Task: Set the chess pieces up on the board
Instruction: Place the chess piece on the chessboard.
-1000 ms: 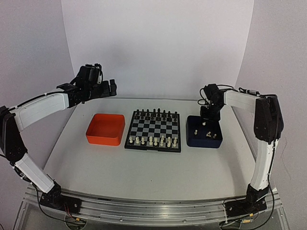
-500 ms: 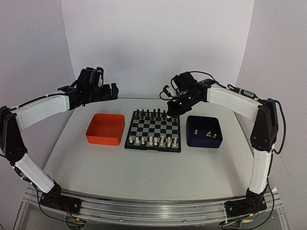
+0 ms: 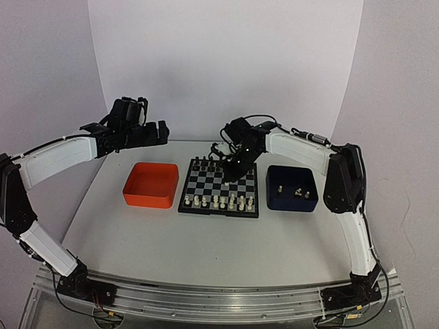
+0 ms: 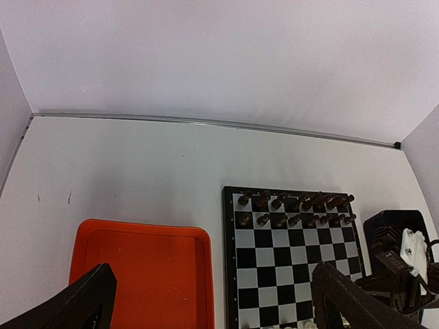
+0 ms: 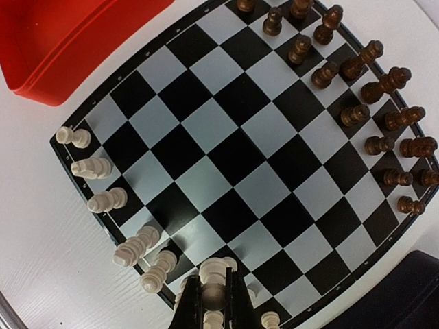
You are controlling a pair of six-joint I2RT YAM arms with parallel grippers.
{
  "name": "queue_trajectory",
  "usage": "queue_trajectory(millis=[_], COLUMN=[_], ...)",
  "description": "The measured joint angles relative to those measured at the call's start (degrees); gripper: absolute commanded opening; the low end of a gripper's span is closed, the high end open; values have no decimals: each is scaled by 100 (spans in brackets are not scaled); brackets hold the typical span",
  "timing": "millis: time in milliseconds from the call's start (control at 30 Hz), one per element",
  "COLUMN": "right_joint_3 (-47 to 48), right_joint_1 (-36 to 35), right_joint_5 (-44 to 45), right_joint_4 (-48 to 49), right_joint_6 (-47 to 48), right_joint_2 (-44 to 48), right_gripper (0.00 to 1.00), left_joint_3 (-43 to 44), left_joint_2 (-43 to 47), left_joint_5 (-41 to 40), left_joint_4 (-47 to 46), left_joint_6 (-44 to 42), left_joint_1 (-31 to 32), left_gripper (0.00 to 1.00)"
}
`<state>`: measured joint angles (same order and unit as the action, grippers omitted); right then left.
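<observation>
The board (image 3: 221, 184) lies mid-table, with dark pieces along its far rows and cream-white chess pieces (image 3: 218, 201) along its near rows. My right gripper (image 3: 234, 171) hangs over the board's right half. In the right wrist view this gripper (image 5: 214, 291) is shut on a white chess piece (image 5: 215, 297), just above the white rows (image 5: 103, 201) at the board's (image 5: 233, 151) edge. A few more white pieces (image 3: 298, 192) lie in the dark blue tray (image 3: 293, 205). My left gripper (image 3: 161, 130) is open and empty, high behind the orange tray (image 3: 151, 184).
Dark pieces (image 5: 370, 116) fill two rows on the board's far side. The orange tray (image 4: 144, 274) sits left of the board (image 4: 288, 267), the blue tray on its right. A white backdrop wall stands close behind the table.
My right arm has swung left from above the blue tray to over the board, staying shut. The left arm has barely moved.
</observation>
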<state>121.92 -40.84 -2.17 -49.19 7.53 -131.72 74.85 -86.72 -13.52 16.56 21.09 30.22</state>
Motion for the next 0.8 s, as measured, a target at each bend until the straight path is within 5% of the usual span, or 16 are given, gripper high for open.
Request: queue_trajectory(millis=[800], right_joint_3=[440], right_joint_1=[-35], right_joint_5=[-316], right_joint_4=[-444], right_joint_6=[55], right_joint_2=[-726], right_gripper=[0], left_joint_3=[-149], left_joint_2=[9], left_joint_5=[90], left_joint_4=[50], left_joint_6=[-1], left_joint_1=[0], left_gripper=[100])
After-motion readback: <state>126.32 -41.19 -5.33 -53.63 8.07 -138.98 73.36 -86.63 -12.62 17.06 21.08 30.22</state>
